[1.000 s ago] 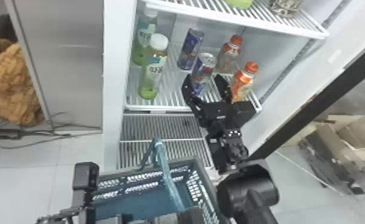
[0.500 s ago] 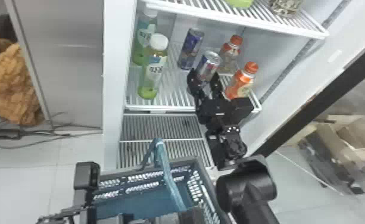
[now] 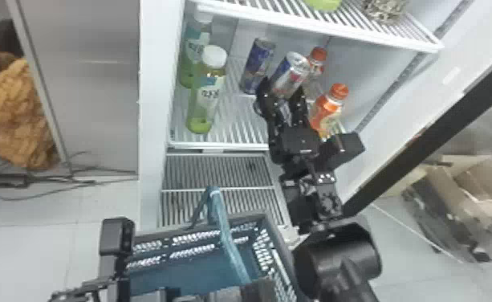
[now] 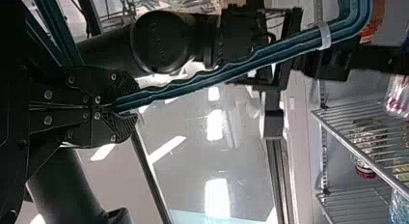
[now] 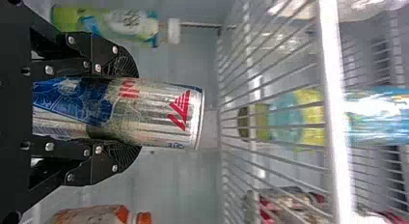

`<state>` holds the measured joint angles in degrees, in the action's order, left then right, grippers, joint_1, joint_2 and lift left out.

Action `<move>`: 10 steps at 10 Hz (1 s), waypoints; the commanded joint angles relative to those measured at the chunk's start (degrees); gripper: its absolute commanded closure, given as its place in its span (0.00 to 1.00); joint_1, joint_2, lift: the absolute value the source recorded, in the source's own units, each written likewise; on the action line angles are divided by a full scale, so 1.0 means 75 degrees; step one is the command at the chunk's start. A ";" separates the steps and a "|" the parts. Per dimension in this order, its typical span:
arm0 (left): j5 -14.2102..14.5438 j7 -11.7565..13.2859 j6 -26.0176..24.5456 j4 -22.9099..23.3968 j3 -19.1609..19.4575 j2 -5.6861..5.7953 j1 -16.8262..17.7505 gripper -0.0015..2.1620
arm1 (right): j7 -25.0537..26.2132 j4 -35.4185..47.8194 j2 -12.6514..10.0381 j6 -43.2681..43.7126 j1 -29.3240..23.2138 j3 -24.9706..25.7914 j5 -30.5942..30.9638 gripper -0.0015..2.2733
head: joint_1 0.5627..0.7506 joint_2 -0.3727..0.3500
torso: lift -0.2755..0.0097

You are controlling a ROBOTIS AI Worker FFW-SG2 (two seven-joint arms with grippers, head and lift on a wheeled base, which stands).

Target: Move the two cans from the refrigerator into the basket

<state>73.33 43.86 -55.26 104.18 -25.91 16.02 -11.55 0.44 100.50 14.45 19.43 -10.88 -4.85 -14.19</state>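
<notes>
My right pincer (image 3: 283, 90) clamps one can (image 3: 293, 72) at one o'clock, the other can (image 3: 258, 64) stands on the refrigerator shelf (image 3: 232, 126) at twelve, and my left pincer (image 3: 259, 290) grips the handle (image 3: 229, 241) of the basket (image 3: 188, 273) at six

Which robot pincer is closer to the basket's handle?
Left. The left pincer grips the handle; the right pincer is farther away, holding a can inside the fridge.

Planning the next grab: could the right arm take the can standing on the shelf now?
Probably not: the right arm's fingers hold the other can, leaving no grip free for the standing can.
</notes>
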 commanded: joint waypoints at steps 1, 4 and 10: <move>0.0018 0.0000 0.0000 0.0013 0.0011 0.0009 -0.0016 0.55 | 0.0001 0.0672 0.0042 -0.0003 -0.0481 0.0021 -0.0180 0.48 | 0.70 0.03 | 0.00; 0.0018 0.0000 0.0000 -0.0006 0.0027 0.0009 -0.0016 0.55 | 0.0001 0.2341 0.0042 -0.0490 -0.1868 0.0311 -0.0195 0.48 | 0.70 0.03 | 0.00; 0.0018 0.0000 0.0000 -0.0006 0.0057 0.0032 -0.0034 0.55 | -0.0257 0.5491 0.0019 -0.2647 -0.4343 0.1195 -0.0470 0.48 | 0.70 0.03 | 0.00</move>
<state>73.47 43.87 -55.25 104.16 -25.51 16.25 -11.74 -1.52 139.72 14.66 1.04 -41.96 3.61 -17.58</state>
